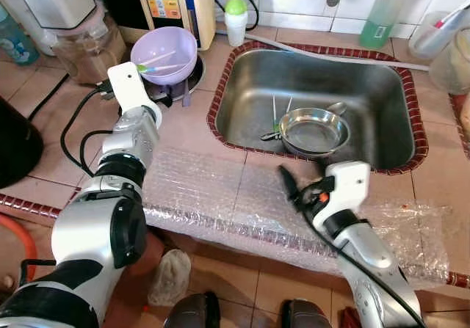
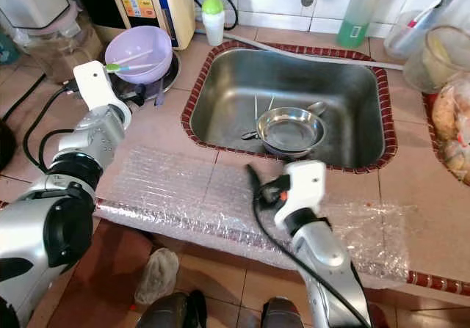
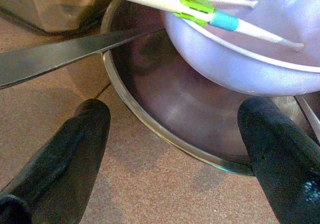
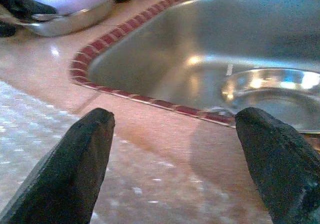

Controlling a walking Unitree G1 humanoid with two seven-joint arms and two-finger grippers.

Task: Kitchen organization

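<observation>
Left eye view, left to right: left gripper [image 3: 170, 134], fingers spread and empty, at the rim of a steel dish [image 3: 150, 119] holding a lilac bowl [image 1: 164, 53] with plastic utensils [image 3: 210, 13] across it; bubble wrap [image 1: 213, 196] over the counter edge; right gripper [image 4: 175, 149], fingers spread and empty, before the sink [image 1: 242, 86]. Sink contents: one shiny steel bowl [image 1: 314, 130], upright, beside loose cutlery [image 1: 275, 119]. Judged barely begun: nothing lifted, all items unsorted.

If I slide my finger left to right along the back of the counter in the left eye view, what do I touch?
Purple bowl → small white bottle with green cap → steel sink with a metal pan in it → clear container at the far right.
</observation>
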